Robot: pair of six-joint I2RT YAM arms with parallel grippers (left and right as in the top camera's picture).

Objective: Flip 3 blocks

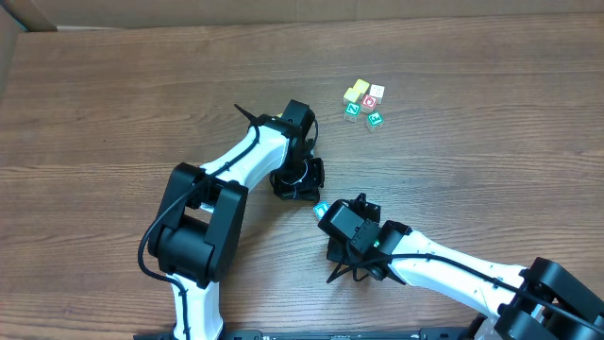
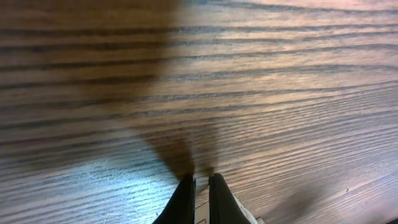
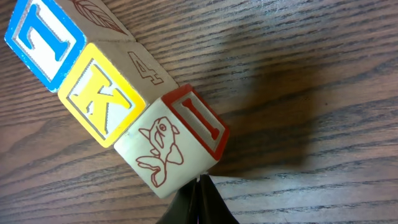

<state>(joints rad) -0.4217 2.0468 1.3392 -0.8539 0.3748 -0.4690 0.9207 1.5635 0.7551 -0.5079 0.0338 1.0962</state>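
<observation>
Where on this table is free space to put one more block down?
Bare table lies left of the left arm, and right of the small block cluster. Crowded: the middle, where left gripper and right gripper meet.

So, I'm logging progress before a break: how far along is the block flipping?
Done: nothing I can confirm. The blue block, yellow block and cream block sit in a touching row, and nothing shows that any has been flipped.
In hand: the right gripper, shut, has its tips at the cream block's lower edge. The left gripper, shut, hangs over the table.
Left: probably all three flips.
</observation>
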